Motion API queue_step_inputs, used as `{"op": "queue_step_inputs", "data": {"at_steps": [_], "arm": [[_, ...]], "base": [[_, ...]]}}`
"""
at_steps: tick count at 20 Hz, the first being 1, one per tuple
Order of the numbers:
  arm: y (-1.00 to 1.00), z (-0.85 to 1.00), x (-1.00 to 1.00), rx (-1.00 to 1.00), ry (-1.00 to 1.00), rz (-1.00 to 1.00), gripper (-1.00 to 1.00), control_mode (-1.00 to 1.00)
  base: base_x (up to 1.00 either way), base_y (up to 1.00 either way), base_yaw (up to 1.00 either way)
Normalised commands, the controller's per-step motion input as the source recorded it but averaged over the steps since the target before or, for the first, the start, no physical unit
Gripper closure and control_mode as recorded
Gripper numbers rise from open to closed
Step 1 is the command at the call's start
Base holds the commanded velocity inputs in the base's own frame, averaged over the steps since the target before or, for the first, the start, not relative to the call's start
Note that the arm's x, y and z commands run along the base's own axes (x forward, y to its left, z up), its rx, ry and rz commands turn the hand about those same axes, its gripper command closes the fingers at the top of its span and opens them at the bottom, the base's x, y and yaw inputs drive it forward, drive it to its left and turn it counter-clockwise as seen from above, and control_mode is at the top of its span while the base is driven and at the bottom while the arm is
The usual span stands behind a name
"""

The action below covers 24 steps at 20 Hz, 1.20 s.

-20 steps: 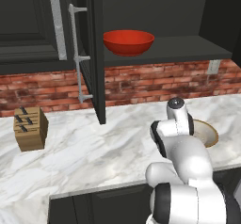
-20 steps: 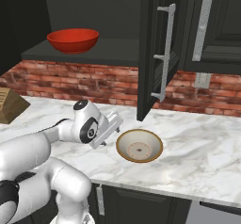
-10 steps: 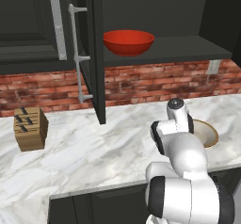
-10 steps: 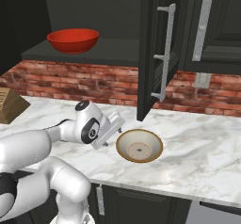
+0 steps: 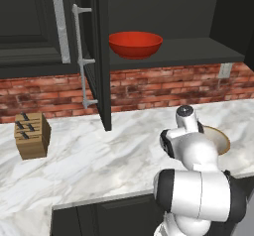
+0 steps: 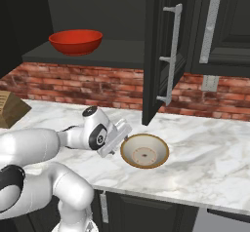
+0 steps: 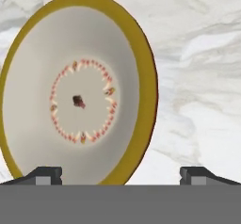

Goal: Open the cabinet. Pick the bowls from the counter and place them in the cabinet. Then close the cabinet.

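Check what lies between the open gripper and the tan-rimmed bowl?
Nothing: in the hand view the open gripper hangs right above the tan-rimmed bowl on the marble counter.

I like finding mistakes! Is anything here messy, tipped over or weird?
Nothing stands out. The red bowl sits upright on the cabinet shelf, whose doors hang open. The tan bowl rests flat on the counter, unspilled. The knife block stands near the brick wall.
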Motion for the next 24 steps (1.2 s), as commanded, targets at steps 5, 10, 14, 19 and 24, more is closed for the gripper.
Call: {"op": "queue_step_inputs", "data": {"at_steps": [5, 10, 14, 19, 24], "arm": [[-0.02, -0.42, 0.0, 0.0, 0.0, -0.03, -1.0, -1.0], [0.0, -0.46, 0.02, 0.0, 0.0, -0.03, -1.0, -1.0], [0.0, -0.42, 0.16, 0.0, 0.0, -0.02, -1.0, -1.0], [-0.06, -0.33, 0.17, 0.0, -0.01, 0.0, -1.0, -1.0], [-0.16, -0.27, 0.01, 0.0, -0.11, 0.0, -1.0, -1.0]], "base": [[0.0, 0.0, 0.0], [0.0, 0.0, 0.0], [0.0, 0.0, 0.0], [0.0, 0.0, 0.0], [0.0, 0.0, 0.0]]}}
